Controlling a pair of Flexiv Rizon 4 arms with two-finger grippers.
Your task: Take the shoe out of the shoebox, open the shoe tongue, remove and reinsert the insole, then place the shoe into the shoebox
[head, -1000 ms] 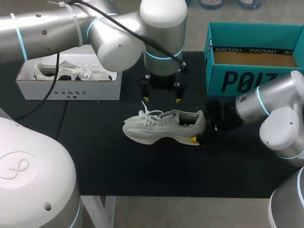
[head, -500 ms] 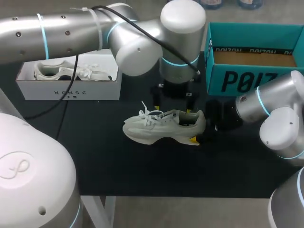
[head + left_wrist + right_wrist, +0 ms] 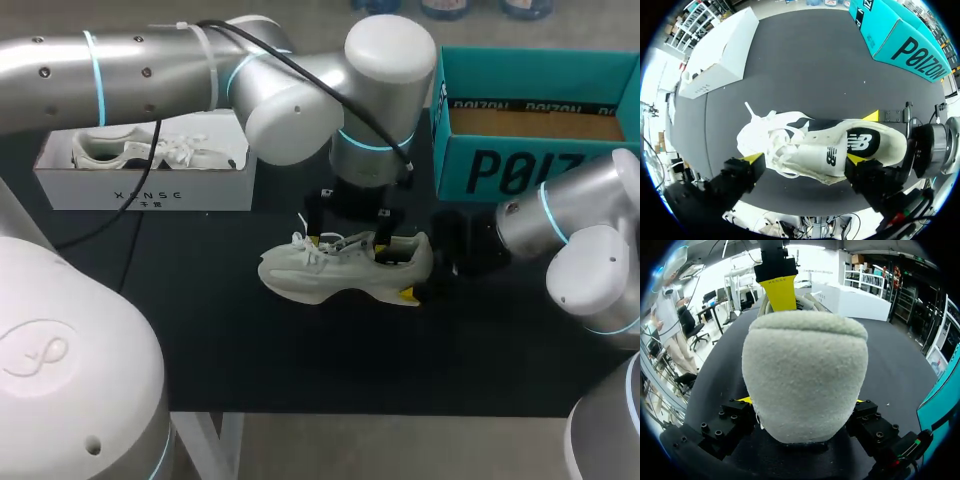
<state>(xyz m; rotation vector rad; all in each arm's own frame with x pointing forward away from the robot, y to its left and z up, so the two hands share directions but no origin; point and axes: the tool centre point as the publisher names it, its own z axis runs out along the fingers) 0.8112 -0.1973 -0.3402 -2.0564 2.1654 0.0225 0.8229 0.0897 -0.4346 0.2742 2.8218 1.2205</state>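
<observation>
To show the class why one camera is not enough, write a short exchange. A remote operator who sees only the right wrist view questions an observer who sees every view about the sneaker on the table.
Operator: The heel of the sneaker fills my view, held in my right gripper. Where is the left gripper?
Observer: The left gripper is open above the sneaker, one finger by the laces, one by the collar.
Operator: Is the insole out?
Observer: No; the dark insole lies inside the sneaker.
Operator: And the shoebox?
Observer: The teal shoebox stands open, brown floor showing.
</observation>
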